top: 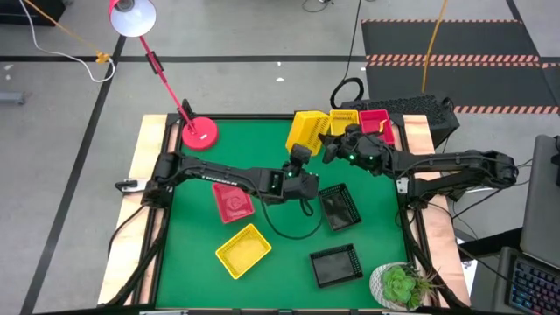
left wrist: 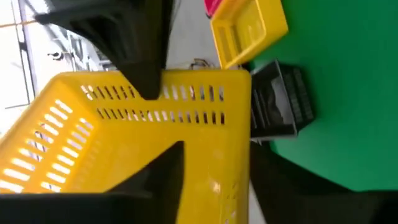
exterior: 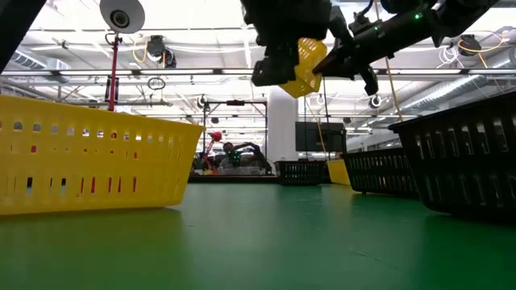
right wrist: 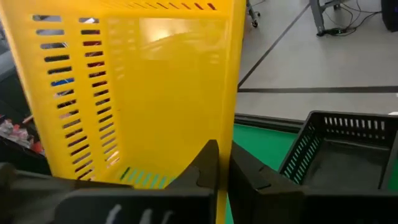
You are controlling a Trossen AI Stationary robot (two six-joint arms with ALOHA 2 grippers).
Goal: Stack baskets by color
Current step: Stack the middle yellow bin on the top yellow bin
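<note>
While the raised yellow basket is hanging tilted near the table's far edge, I'm handing it between arms. My right gripper is clamping shut on its wall, and my left gripper is parting its fingers around the rim, I'm guessing to let go. Another yellow basket is waiting beside a red one at the far right corner, probably where this one's heading.

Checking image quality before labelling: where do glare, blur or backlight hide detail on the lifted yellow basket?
Right wrist view: a pale sheen washes across the yellow basket floor. Left wrist view: its slotted wall looks soft, edges smeared. Low view: bright ceiling lights backlight it, leaving the arms as dark silhouettes. High view: evenly lit.
</note>
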